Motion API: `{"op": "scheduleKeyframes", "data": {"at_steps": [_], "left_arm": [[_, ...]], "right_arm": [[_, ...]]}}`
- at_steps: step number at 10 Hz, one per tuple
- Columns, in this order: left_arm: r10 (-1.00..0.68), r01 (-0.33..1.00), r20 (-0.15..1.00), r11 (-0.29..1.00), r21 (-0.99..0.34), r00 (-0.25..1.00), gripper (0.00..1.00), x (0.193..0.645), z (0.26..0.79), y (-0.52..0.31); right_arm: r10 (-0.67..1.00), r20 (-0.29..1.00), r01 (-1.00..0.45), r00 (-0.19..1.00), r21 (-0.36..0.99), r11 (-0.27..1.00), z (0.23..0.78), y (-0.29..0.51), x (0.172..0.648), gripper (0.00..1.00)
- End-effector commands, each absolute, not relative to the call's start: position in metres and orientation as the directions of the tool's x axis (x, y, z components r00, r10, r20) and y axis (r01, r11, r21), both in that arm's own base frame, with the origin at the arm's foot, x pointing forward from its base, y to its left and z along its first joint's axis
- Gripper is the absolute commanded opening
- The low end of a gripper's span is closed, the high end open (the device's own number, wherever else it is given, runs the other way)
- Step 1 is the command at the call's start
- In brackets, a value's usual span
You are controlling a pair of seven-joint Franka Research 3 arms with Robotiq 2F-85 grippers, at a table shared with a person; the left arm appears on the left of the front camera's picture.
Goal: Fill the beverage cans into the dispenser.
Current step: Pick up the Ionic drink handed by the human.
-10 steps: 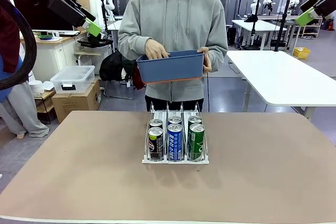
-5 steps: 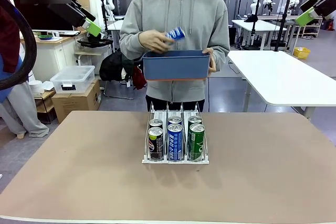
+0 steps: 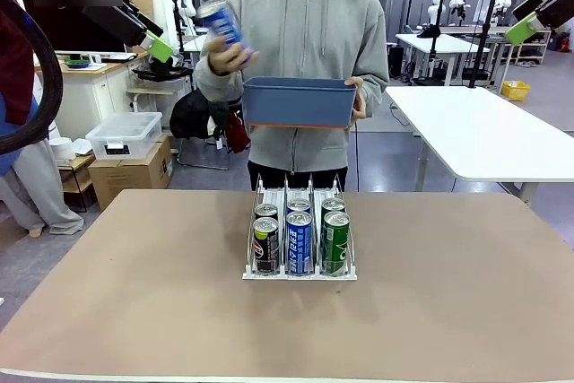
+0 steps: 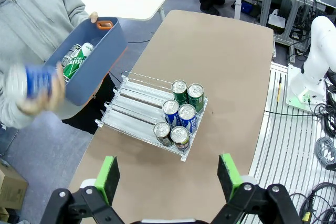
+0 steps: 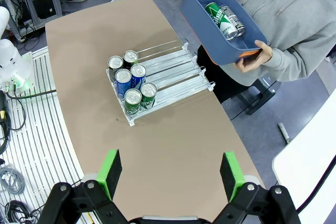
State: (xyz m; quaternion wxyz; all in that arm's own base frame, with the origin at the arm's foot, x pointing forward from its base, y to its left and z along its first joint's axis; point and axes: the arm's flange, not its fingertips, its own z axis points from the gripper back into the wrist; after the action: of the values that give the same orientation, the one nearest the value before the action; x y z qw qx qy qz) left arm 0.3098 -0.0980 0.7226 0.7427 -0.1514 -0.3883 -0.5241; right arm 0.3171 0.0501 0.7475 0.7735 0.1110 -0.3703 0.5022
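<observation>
dispenser mid-table: six cans at its near end | blue bin, person-held: two cans inside, blue can raised in their hand | left gripper, right gripper: wide open, empty

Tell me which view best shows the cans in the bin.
Right wrist view: it looks down into the blue bin at two cans. Left wrist view shows them partly behind its wall; front view, its outer side.

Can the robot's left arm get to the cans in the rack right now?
Probably yes. The left gripper hangs open high over the table, and nothing lies between it and the cans standing in the dispenser. The person holds the blue bin up at the far side.
</observation>
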Motion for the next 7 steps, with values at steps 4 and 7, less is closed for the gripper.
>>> {"op": "scheduleKeyframes", "data": {"at_steps": [4, 7], "left_arm": [[-0.663, 0.892, 0.733, 0.411, 0.186, 0.153, 1.0, 0.3106, 0.7221, -0.0966], [-0.663, 0.892, 0.733, 0.411, 0.186, 0.153, 1.0, 0.3106, 0.7221, -0.0966]], "right_arm": [[0.698, 0.682, -0.862, 0.216, -0.203, 0.465, 0.7467, 0.0506, 0.3179, 1.0], [0.698, 0.682, -0.862, 0.216, -0.203, 0.465, 0.7467, 0.0506, 0.3179, 1.0]]}}
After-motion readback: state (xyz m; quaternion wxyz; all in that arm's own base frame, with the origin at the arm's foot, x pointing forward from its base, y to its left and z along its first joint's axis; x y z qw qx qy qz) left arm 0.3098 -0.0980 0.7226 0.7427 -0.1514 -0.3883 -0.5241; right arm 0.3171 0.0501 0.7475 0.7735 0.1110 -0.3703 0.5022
